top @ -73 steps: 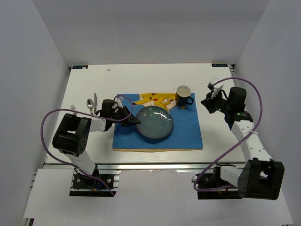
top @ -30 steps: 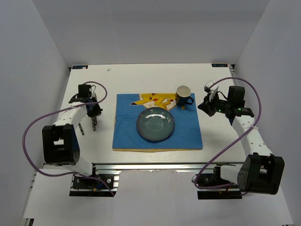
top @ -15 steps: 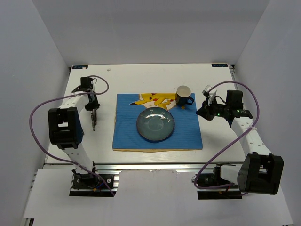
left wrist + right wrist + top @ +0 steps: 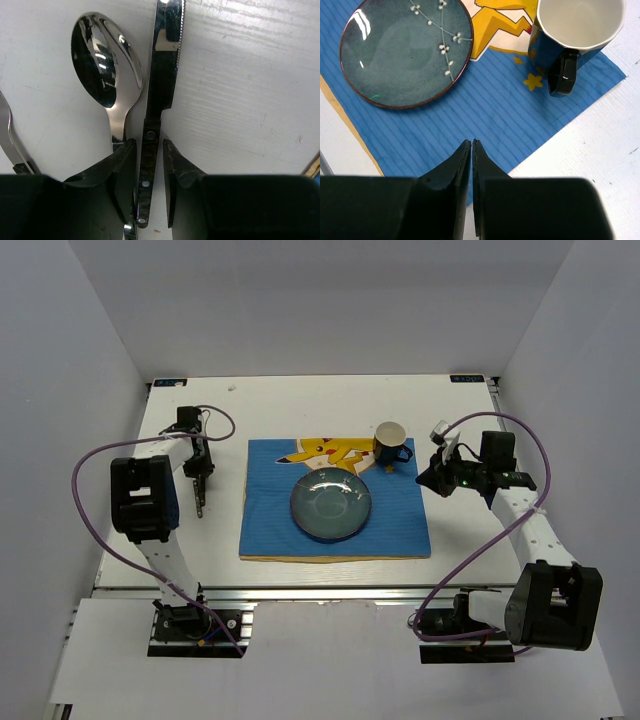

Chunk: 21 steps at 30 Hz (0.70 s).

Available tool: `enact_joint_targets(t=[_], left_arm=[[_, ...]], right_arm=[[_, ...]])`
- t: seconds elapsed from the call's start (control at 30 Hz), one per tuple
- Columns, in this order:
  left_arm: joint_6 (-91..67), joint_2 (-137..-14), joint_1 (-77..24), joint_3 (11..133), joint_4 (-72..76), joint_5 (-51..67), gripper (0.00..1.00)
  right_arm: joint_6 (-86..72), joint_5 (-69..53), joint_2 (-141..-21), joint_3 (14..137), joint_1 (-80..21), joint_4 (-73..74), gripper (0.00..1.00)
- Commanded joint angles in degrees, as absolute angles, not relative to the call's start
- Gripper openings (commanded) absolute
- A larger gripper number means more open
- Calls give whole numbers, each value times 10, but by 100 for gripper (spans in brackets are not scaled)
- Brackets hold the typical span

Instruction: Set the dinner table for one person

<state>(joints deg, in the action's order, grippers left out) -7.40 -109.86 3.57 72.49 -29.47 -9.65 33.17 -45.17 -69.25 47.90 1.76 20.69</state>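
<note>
My left end effector (image 4: 149,143) stands slightly open astride the knife (image 4: 162,65) handle; my right end effector (image 4: 471,144) hangs closed, empty, above the placemat (image 4: 510,125).

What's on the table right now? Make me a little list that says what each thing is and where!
placemat: blue, yellow cartoon, on the dinner table
plate: teal, middle of the placemat
mug: dark blue, placemat's far right corner
cutlery: spoon and knife side by side, left of the placemat; another metal handle beside the spoon
left gripper: open, straddling the knife's handle
right gripper: nearly shut, empty, over the placemat's right edge
</note>
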Motion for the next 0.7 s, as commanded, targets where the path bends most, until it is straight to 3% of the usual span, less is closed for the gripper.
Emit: enact_joint_targets(t=[0.0, 0.4, 0.67], left_arm=[[-66, -1096, 39, 732, -280, -91, 39], [-77, -1100, 46, 681, -251, -41, 34], [-91, -1092, 45, 627, -222, -1, 21]], right_arm=[[326, -461, -694, 500, 19, 207, 11], [322, -461, -693, 501, 19, 204, 12], [317, -463, -693, 506, 19, 202, 12]])
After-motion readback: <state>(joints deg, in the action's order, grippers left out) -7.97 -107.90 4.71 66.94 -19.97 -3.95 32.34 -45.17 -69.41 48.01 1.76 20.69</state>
